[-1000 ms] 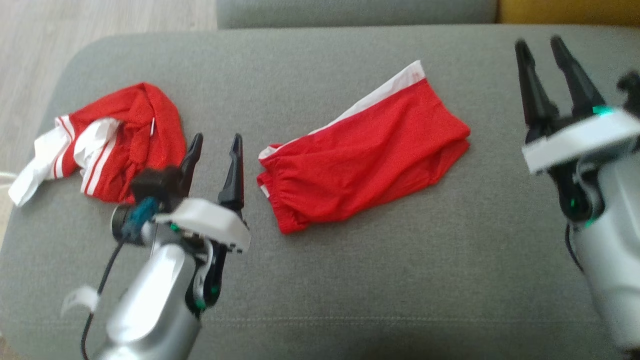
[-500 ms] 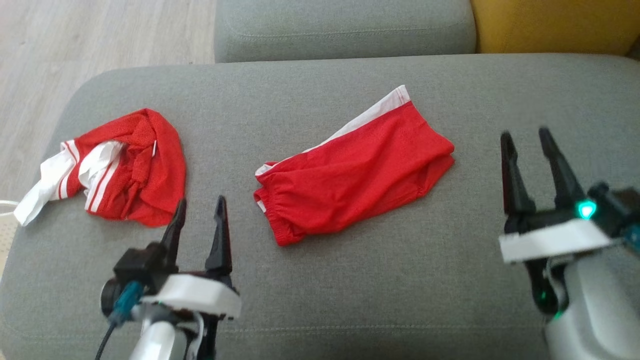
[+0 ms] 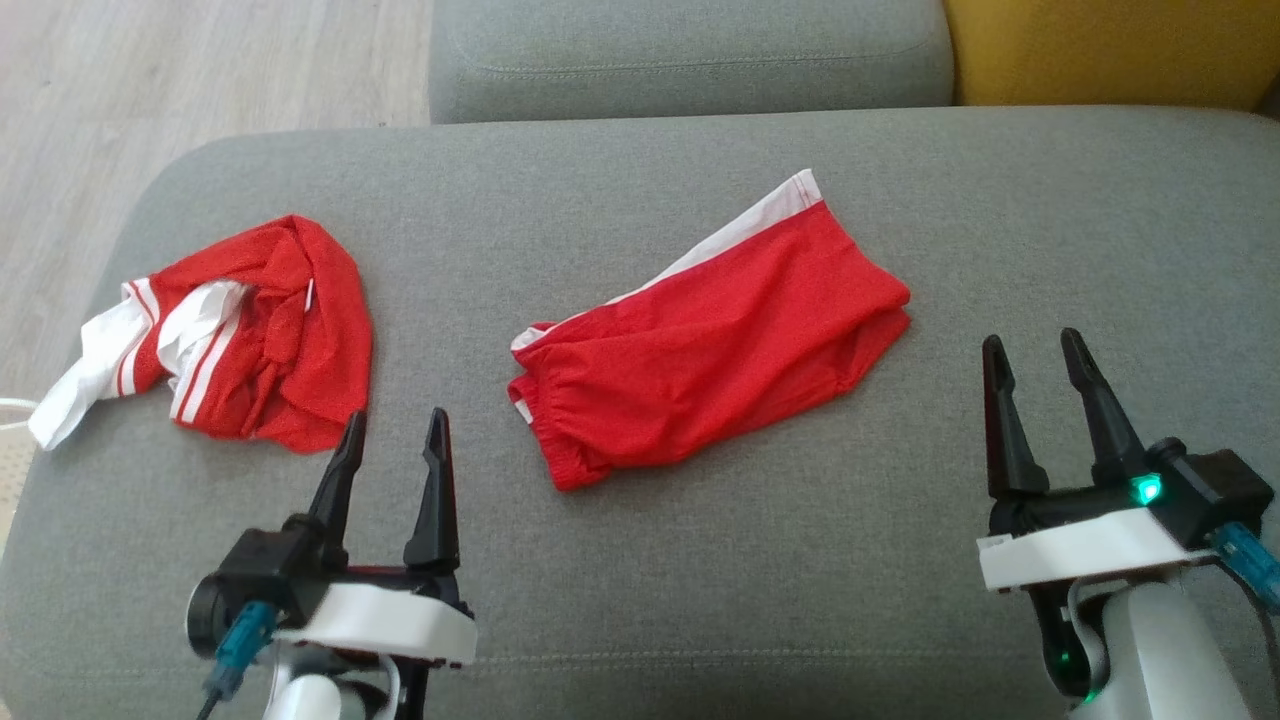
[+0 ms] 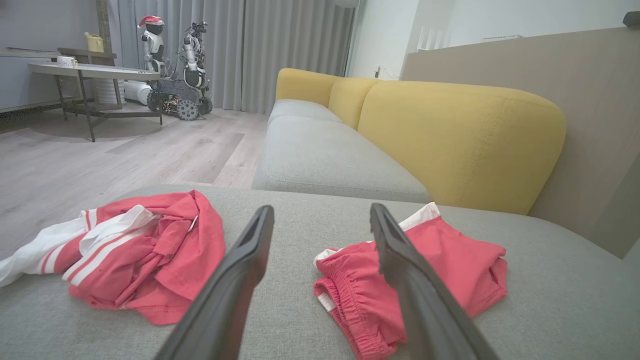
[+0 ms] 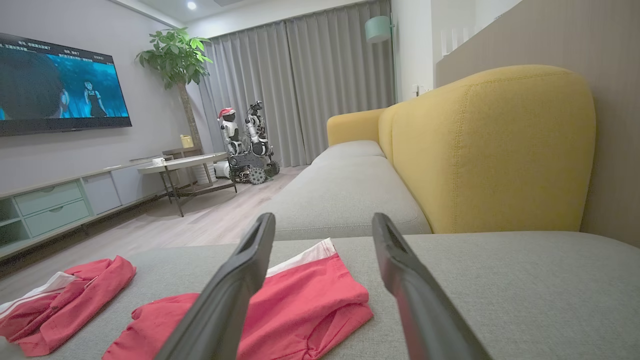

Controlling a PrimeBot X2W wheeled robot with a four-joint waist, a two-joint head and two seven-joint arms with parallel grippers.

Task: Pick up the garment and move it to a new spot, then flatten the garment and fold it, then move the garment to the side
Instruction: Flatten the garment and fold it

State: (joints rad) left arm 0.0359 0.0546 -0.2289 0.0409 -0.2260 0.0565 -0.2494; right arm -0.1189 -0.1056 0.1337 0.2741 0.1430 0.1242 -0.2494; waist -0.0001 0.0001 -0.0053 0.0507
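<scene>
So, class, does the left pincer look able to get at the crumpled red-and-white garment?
Probably yes. The left pincer stands open close to the edge of the crumpled garment, with just bare grey cushion between them and nothing in the way.

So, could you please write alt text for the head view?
Folded red shorts lie mid-cushion on a grey sofa seat, with a crumpled red-and-white garment to their left. The left gripper and right gripper, both open and empty, sit nearer the camera.
</scene>
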